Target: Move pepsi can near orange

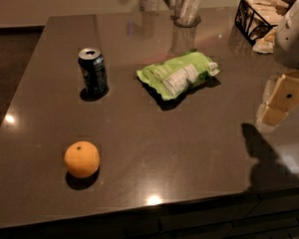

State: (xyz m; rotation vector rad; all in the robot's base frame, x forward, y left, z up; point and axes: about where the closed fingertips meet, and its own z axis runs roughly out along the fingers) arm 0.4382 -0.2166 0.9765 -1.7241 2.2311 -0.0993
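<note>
Well left, upright dark pepsi can [93,72] — silver top, gripper [281,102] far right.

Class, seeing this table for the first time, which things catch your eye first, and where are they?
The bright orange sits near the front left, with the dark pepsi can standing upright behind it. A green and white snack bag lies near the centre, and the gripper hangs at the right edge.

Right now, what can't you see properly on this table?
Camera view:
- Hand, at the right edge above the table: cut off by the picture's edge.
- Pepsi can: markings too faint to read.
- Glass holder: top cut off by the upper edge.
- Black basket: partly behind the white arm.
</note>
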